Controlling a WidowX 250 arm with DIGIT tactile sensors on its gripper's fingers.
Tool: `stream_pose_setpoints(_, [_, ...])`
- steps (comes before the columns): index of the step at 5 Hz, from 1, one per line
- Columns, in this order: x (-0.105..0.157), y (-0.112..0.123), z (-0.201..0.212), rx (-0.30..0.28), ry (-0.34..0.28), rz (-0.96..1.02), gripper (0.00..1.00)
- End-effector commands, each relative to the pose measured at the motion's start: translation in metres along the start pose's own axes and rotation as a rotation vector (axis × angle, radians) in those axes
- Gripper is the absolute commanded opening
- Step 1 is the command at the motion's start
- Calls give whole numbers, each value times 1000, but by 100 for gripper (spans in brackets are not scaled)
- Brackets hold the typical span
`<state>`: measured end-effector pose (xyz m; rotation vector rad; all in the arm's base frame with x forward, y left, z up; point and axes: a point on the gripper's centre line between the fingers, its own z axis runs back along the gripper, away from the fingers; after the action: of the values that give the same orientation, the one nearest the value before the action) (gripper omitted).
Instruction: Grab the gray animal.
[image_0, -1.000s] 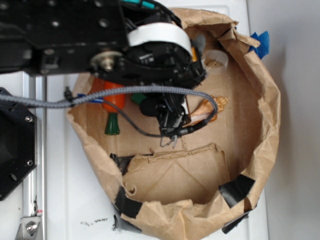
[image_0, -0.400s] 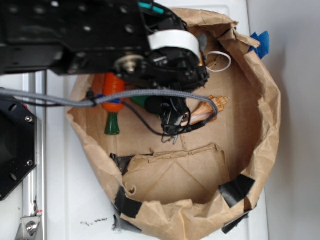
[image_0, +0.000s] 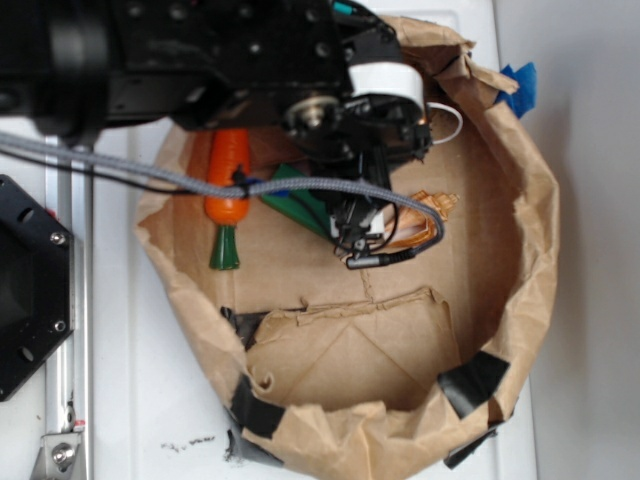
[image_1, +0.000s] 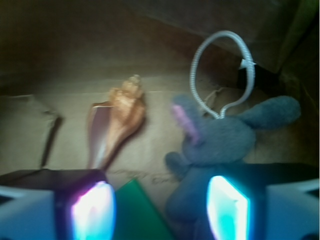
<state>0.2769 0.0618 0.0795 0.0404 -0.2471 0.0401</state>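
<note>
One gripper (image_1: 159, 212), shifted past the green block (image_0: 300, 200) toward the bag's far edge; fingers (image_1: 227, 207) spread, unloaded, gray animal (image_1: 220, 140) now just ahead.

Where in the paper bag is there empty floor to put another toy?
The bag floor is bare on its right side, between the seashell and the paper wall, and across the torn cardboard flap nearer the black tape. It is crowded under the arm: carrot, green block, gray animal and seashell.
</note>
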Motion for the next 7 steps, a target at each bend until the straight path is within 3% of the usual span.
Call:
stream_pose_setpoints(1, [8,40,14,30,-50,31,100])
stream_pose_setpoints(4, [7,53,5,62,-30,110,100])
stream_pose_setpoints(7, [13,36,-36,18,7,88,100])
